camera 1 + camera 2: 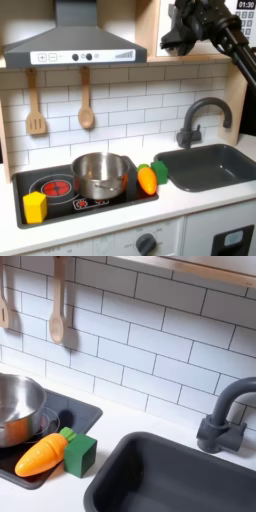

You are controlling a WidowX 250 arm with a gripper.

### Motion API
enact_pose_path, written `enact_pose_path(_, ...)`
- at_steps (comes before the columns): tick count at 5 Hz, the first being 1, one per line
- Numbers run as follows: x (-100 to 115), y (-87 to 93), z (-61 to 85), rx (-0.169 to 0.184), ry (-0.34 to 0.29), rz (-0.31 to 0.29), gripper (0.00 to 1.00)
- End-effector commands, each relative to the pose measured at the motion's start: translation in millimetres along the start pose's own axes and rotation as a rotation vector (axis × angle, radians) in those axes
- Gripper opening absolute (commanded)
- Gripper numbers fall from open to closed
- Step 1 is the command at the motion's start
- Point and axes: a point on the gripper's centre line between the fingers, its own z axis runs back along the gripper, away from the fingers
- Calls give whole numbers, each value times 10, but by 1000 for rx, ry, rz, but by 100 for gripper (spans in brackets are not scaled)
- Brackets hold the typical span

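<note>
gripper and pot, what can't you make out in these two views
- Gripper, first exterior view: dark and blurred against the shelf, so its jaws cannot be read as open or shut.
- Pot, second exterior view: cut off by the second exterior view's left edge.
- Inside of the pot, first exterior view: rim hides the bottom.
- Green block, first exterior view: partly behind the carrot.
- Faucet, second exterior view: spout end cut by the second exterior view's right edge.

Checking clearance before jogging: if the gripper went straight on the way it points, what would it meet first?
The gripper seems to point down-left; probably the tiled wall first, though depth is unclear.
</note>
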Motion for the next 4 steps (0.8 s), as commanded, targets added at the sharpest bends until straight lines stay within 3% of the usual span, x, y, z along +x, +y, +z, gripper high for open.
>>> enact_pose_path(1, -42, 0, -12, 19, 28, -10, 0)
enact_pose_path(2, -176, 54, -77, 62, 94, -10, 100)
enact_pose_path(4, -419, 180, -186, 118, 184, -42, 100)
